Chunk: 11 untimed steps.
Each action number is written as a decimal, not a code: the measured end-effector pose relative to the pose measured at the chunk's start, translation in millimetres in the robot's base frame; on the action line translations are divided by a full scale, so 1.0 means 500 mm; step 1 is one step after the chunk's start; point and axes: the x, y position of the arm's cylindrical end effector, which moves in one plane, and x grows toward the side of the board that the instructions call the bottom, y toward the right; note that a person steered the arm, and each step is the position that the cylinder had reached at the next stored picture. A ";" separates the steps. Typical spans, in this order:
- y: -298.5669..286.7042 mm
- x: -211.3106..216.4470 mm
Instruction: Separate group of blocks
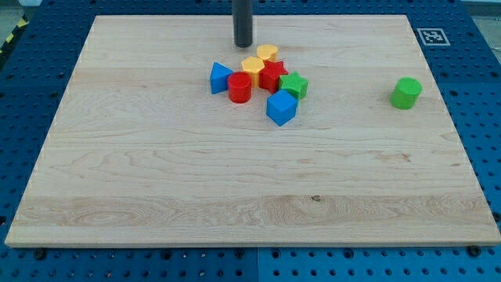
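Observation:
A tight cluster of blocks sits near the view's top centre of the wooden board (156, 196). It holds a blue triangle (220, 77), a red cylinder (239, 88), a yellow hexagon (253, 66), a yellow heart (268, 53), a red star (272, 76), a green star-like block (294, 84) and a blue cube (281, 107). A green cylinder (406, 92) stands alone at the view's right. My tip (243, 45) is just above the cluster, a little up and left of the yellow heart, apart from it.
A black-and-white marker tag (430, 36) lies at the board's top right corner. A blue perforated table (485, 117) surrounds the board on all sides.

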 end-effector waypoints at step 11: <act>0.122 0.102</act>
